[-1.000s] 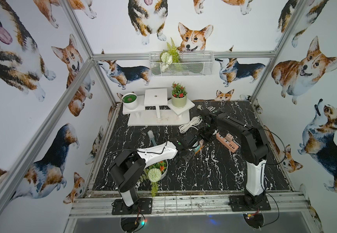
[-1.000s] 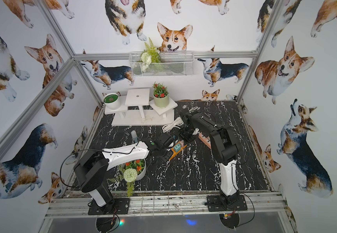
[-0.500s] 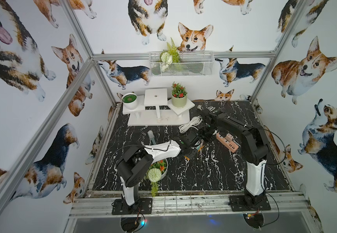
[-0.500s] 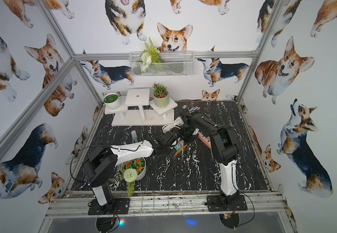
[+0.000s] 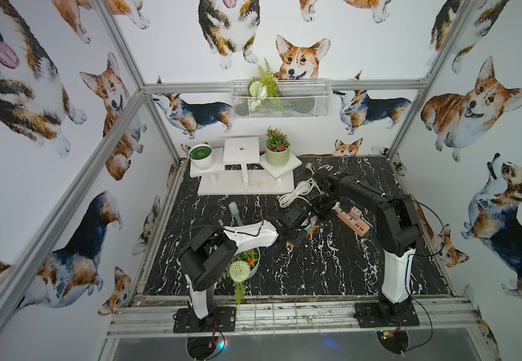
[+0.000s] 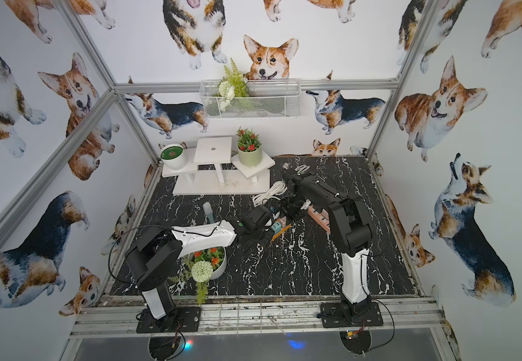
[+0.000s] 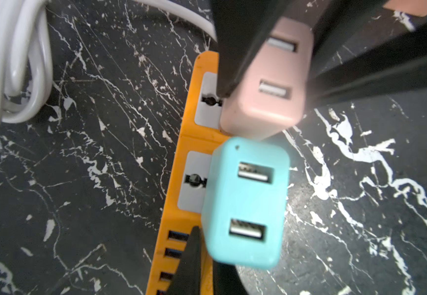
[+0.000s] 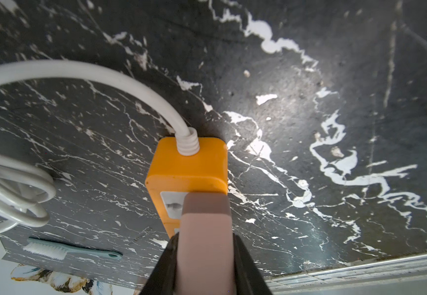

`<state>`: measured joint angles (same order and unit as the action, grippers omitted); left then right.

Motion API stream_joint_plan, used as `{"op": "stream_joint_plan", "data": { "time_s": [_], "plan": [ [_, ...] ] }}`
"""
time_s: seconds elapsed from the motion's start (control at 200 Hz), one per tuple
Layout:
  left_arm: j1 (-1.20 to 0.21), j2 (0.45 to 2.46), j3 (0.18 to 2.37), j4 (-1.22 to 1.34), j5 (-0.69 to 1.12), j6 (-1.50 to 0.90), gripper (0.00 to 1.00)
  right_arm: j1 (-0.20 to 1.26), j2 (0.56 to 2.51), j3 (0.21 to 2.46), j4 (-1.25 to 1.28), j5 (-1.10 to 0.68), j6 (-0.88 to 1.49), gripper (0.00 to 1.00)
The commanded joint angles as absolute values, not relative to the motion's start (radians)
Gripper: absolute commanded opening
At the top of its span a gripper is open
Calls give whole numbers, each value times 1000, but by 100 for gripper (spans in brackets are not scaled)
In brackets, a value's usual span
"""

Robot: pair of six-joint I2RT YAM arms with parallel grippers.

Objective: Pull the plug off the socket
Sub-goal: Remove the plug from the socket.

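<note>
Orange moulded plastic forms the long power strip, flat on the black, white-veined marble bench; a ribbed white cord leaves one end and gathers into a glossy coil. Two rounded matte blocks stand on its pale socket faces, each with two rectangular USB slots: the pink plug on the socket nearest the cord end, the teal plug just beside it. Black tapered fingers of the right claw clamp the pink plug's flat sides; whether its pins are fully seated cannot be told. The left claw is closed to a sliver, tips over the strip by its row of small slots
</note>
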<state>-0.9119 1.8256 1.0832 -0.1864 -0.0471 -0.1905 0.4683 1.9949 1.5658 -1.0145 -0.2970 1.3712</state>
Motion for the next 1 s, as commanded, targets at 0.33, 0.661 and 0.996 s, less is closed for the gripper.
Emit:
{"op": "stream_joint_plan", "data": {
  "time_s": [0.33, 0.661, 0.996],
  "plan": [
    [-911, 1859, 1039, -421, -22, -181, 10, 402, 1943, 1540, -996, -368, 1418, 0],
    [-911, 1875, 1055, -423, -12, -181, 10, 436, 1963, 1595, -1098, -238, 1299, 0],
    [-911, 1885, 1071, -432, -12, -178, 9, 451, 1949, 1580, -1101, -191, 1276, 0]
  ]
}}
